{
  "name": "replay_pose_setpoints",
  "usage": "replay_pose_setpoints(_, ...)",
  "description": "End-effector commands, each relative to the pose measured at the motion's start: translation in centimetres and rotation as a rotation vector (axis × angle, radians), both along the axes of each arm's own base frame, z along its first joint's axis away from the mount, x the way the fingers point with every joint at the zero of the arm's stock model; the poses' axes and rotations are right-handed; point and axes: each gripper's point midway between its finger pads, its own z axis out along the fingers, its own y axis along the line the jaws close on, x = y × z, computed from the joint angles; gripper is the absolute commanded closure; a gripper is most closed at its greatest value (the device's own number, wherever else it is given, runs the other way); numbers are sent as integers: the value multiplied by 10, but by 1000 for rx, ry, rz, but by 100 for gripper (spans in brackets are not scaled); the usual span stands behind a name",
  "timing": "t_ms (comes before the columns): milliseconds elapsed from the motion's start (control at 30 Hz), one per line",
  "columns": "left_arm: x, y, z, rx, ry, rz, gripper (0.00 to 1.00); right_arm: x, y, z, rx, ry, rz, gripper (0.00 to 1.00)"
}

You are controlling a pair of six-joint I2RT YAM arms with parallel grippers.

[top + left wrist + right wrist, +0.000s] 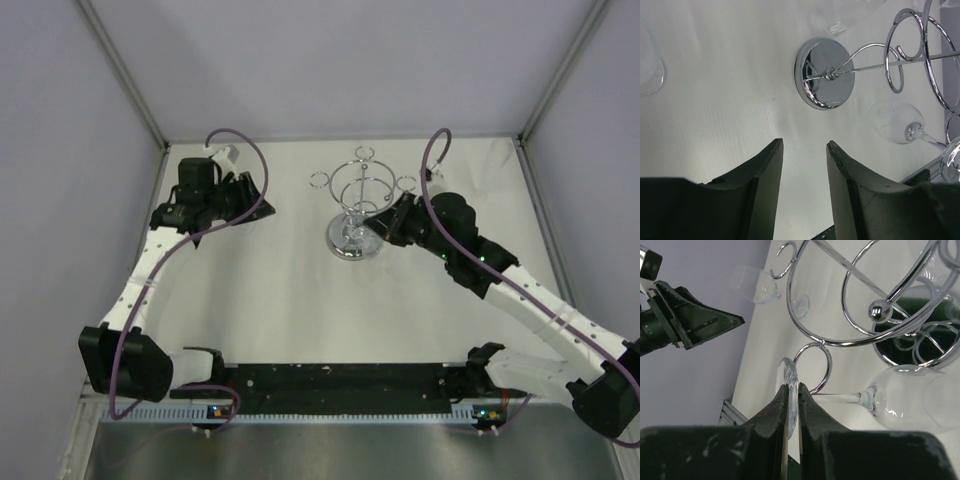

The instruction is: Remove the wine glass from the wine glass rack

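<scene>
Pinching wine glass (900, 395) foot, right gripper (792, 392), bowl cropped at edge

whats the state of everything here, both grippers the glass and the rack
left gripper: open, empty, away from the rack
right gripper: shut on the wine glass's foot
wine glass: held by its foot, stem right beside a rack ring; cannot tell if it hangs in it
wine glass rack: upright on the table
other glass: beyond the rack, cannot tell if hanging or lying
</scene>
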Motion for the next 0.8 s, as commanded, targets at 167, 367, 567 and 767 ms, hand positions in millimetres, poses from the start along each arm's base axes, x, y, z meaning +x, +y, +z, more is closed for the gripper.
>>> replay_pose_setpoints(167, -4, -14, 30, -60, -95, -53, 54, -14, 16, 34, 134, -65, 111, 100)
replay_pose_setpoints(367, -19, -36, 34, -171, -45, -138, 54, -23, 22, 44, 165, -79, 171, 100)
replay_pose_setpoints(567, -43, -58, 36, -340, 59, -242, 53, -35, 29, 61, 197, -123, 255, 100)
replay_pose_setpoints(767, -66, -76, 44, -545, 197, -323, 52, -45, 38, 77, 189, -182, 320, 100)
